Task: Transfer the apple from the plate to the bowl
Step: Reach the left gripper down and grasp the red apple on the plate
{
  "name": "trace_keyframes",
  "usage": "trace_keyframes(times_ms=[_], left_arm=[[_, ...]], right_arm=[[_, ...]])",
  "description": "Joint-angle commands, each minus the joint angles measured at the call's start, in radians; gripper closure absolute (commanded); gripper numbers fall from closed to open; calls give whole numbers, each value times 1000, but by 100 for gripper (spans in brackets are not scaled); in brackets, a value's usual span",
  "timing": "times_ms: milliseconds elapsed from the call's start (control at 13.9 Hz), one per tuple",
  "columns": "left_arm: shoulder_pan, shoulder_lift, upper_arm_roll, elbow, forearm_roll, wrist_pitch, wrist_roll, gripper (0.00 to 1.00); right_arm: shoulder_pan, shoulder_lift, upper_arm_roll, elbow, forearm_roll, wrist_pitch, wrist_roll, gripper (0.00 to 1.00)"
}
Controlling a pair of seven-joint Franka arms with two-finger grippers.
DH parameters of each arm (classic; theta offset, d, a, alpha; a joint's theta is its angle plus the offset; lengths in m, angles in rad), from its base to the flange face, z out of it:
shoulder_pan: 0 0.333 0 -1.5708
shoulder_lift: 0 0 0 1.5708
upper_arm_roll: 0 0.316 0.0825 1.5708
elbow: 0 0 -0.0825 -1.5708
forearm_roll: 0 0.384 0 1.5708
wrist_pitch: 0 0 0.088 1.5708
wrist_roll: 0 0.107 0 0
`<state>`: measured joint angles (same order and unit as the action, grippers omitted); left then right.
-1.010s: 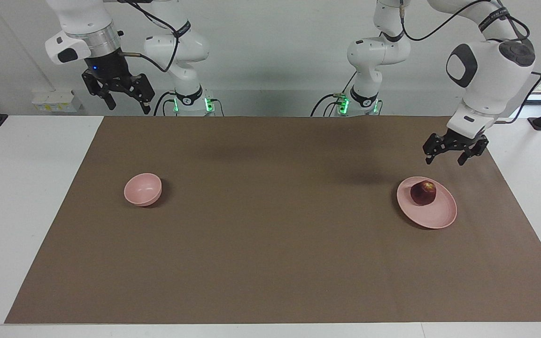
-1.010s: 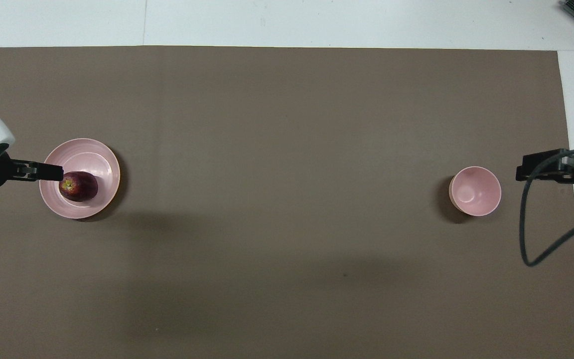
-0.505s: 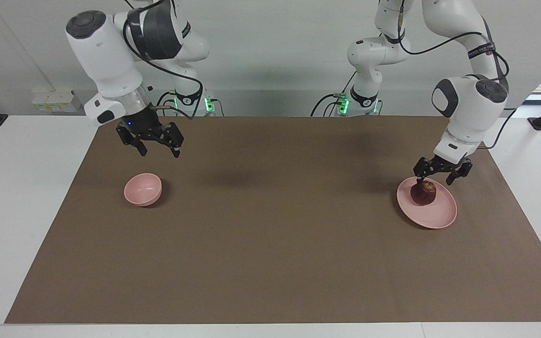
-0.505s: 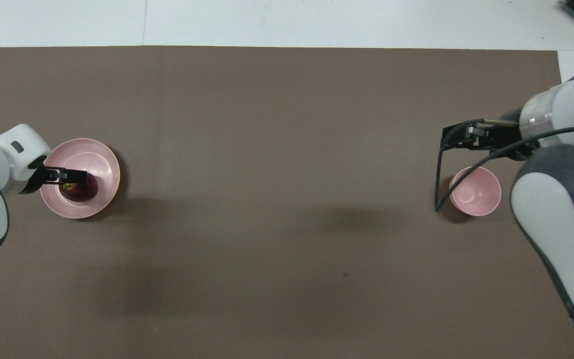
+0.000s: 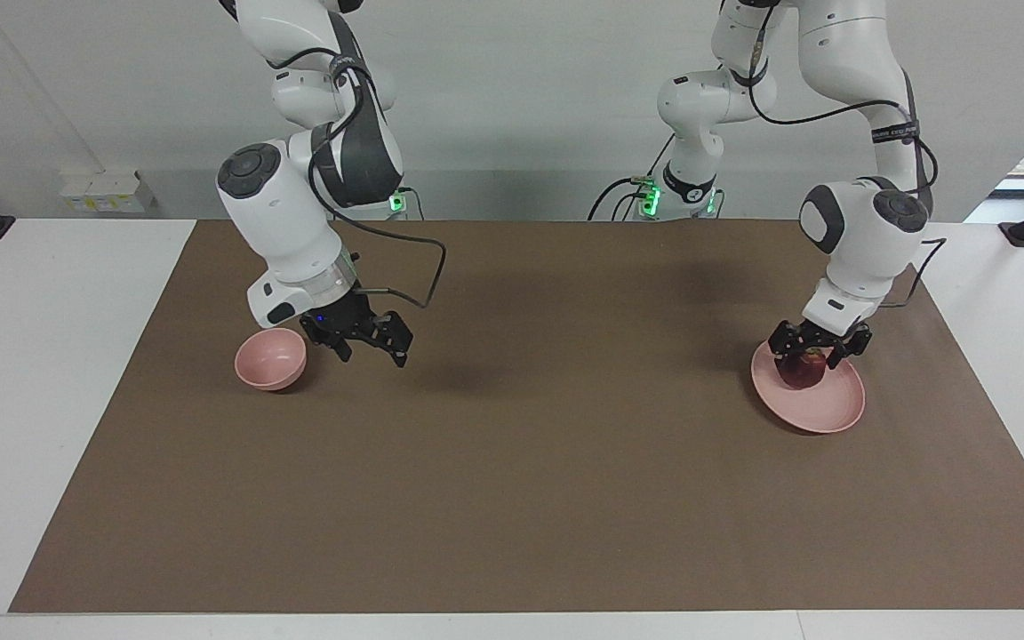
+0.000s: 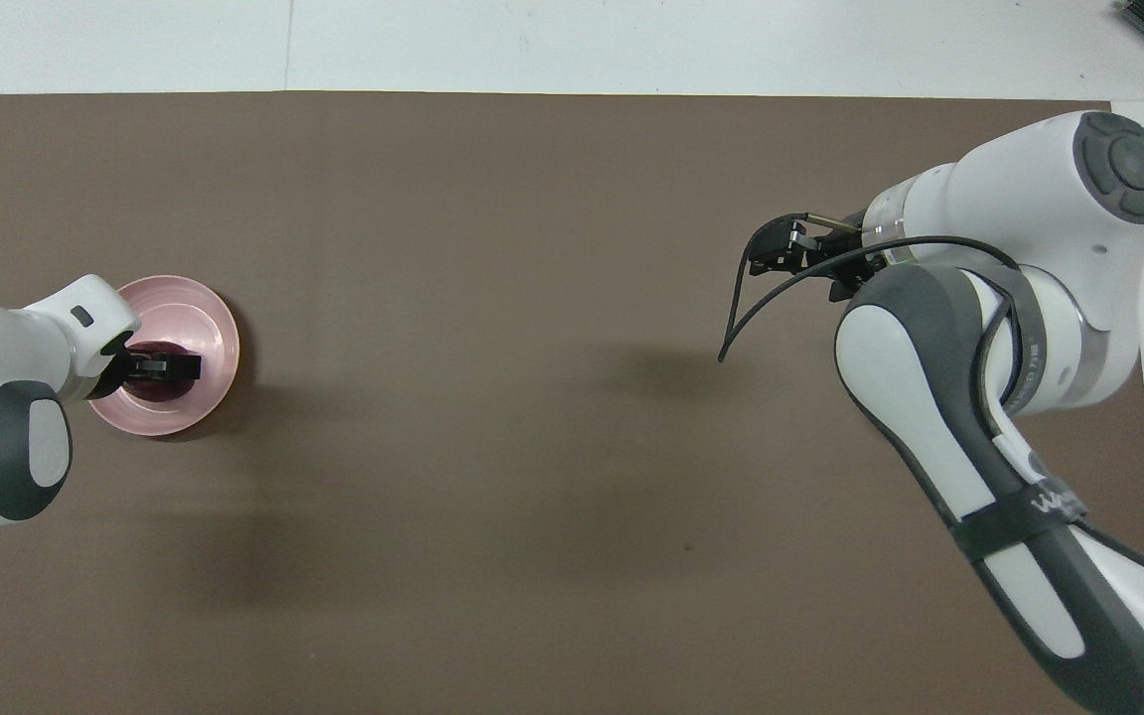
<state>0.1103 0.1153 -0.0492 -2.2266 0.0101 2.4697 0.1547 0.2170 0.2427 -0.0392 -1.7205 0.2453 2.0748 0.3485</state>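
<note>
The dark red apple [image 5: 799, 374] lies on the pale pink plate [image 5: 825, 406] at the left arm's end of the table. My left gripper [image 5: 812, 354] is down over the apple, open, with a finger on each side of it. In the overhead view the left gripper [image 6: 173, 365] covers most of the apple [image 6: 143, 386] on the plate [image 6: 214, 323]. The small pink bowl [image 5: 269, 359] stands at the right arm's end. My right gripper [image 5: 372, 350] hangs open and empty well above the mat beside the bowl. In the overhead view the right gripper [image 6: 779, 250] shows, and the right arm hides the bowl.
A brown mat [image 5: 512, 498] covers most of the white table [image 5: 50, 373]. The right arm's forearm [image 6: 939, 397] and a loose black cable [image 6: 741, 318] stretch over the right arm's end of the mat.
My left gripper came down from above the plate onto the apple. My right arm swung out from near its base, came down partway and passed over the bowl toward the table's middle.
</note>
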Motion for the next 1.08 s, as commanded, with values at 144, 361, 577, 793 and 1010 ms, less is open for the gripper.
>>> trace_keyframes(times_ms=[144,361,577,793,1010], left_arm=[[26,-23,-8,-37,-12,8,19,0],[25,-26,-8,-38,-12,-11,19,0],[14,-23,-8,-22,-12,-46,19,53],[11,-23,-8,-15,-12,-44,40,100],[9,-57,-11,4,-12,-44,75,100]], right_arm=[[5,10,4,-14,64,62,50,0],[13,16,4,-14,91,62,70,0],[21,32,4,-14,92,68,79,0],[22,32,4,-14,95,68,89,0],[24,32,4,-13,97,70,89,0]])
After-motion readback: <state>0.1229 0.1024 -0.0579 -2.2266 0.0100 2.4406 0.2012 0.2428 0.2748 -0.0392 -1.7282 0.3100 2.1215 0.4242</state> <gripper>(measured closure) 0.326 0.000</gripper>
